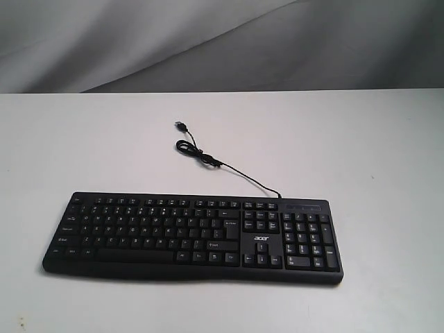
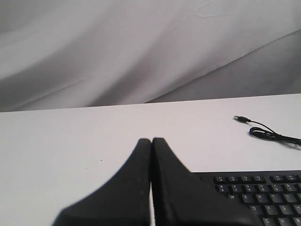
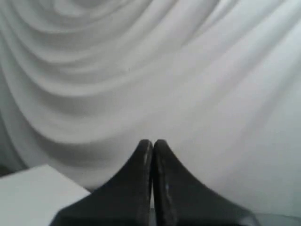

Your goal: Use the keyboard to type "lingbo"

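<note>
The wide black keyboard (image 1: pixel 192 236) with white legends and an "acer" logo lies flat near the table's front edge in the exterior view. Its thin black cable (image 1: pixel 208 158) loops back to a loose USB plug (image 1: pixel 180 125). Neither arm shows in the exterior view. In the left wrist view my left gripper (image 2: pixel 151 140) is shut with nothing in it, above the keyboard's (image 2: pixel 263 197) upper left corner. The right wrist view shows my right gripper (image 3: pixel 152 141) shut and empty, facing the grey cloth; the keyboard is out of that view.
The white table (image 1: pixel 361 146) runs back to a draped grey cloth backdrop (image 1: pixel 208 41). The cable (image 2: pixel 273 134) and plug lie on bare table behind the keyboard. A corner of the table (image 3: pixel 33 197) shows below the right gripper.
</note>
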Robot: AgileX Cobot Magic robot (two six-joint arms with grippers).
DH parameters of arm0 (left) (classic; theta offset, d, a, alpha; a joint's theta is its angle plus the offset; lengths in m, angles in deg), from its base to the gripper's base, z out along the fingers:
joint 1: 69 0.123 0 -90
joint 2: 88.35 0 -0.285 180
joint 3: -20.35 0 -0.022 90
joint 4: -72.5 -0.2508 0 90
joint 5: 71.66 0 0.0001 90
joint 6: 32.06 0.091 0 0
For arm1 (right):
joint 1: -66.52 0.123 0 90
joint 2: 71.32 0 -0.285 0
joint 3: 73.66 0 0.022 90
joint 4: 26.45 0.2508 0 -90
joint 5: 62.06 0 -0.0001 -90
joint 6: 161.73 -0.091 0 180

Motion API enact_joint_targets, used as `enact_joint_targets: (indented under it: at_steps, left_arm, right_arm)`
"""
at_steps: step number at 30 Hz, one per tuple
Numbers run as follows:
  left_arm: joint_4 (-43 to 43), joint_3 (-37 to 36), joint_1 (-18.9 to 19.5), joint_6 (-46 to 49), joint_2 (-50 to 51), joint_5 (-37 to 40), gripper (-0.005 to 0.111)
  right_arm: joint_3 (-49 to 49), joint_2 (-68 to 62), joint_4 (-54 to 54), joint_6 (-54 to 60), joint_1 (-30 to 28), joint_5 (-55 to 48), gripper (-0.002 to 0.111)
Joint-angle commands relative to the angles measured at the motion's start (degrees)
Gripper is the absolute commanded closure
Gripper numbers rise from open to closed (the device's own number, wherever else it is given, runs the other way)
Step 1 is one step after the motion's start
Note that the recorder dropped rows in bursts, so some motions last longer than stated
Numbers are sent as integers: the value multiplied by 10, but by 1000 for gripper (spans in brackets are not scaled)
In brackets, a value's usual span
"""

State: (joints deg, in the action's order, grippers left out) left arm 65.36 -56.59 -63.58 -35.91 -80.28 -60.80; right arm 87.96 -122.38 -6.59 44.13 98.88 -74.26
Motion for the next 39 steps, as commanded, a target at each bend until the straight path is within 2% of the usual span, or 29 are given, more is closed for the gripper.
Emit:
enact_joint_targets:
  at_steps: [1, 2, 3, 4, 6, 8, 12, 20, 32, 39]
  left_arm:
    - [0, -3, -3, -1, -3, -4, 106]
    - [0, -3, -3, -1, -3, -4, 106]
    - [0, -3, -3, -1, -3, -4, 106]
    - [0, -3, -3, -1, -3, -4, 106]
    - [0, -3, -3, -1, -3, -4, 106]
    - [0, -3, -3, -1, -3, -4, 106]
    - [0, -3, -3, -1, -3, -4, 106]
    - [0, -3, -3, -1, -3, -4, 106]
    - [0, -3, -3, -1, -3, -5, 106]
    - [0, -3, -3, -1, -3, -5, 106]
  right_arm:
    - [-4, 63, -143, -224, -15, -71, 108]
    - [-10, 74, -170, -267, -27, -94, 108]
    - [-39, 104, -222, -334, -64, -116, 108]
    - [-59, 122, -239, -349, -81, -118, 108]
    - [-144, 191, -290, -354, -158, -103, 108]
    - [-206, 241, -327, -353, -200, -87, 108]
    - [-307, 335, -377, -353, -245, -81, 108]
    - [-402, 433, -375, -346, -291, -83, 108]
    - [-470, 433, -371, -272, -296, -95, 108]
    - [-531, 433, -280, -272, -296, -77, 108]
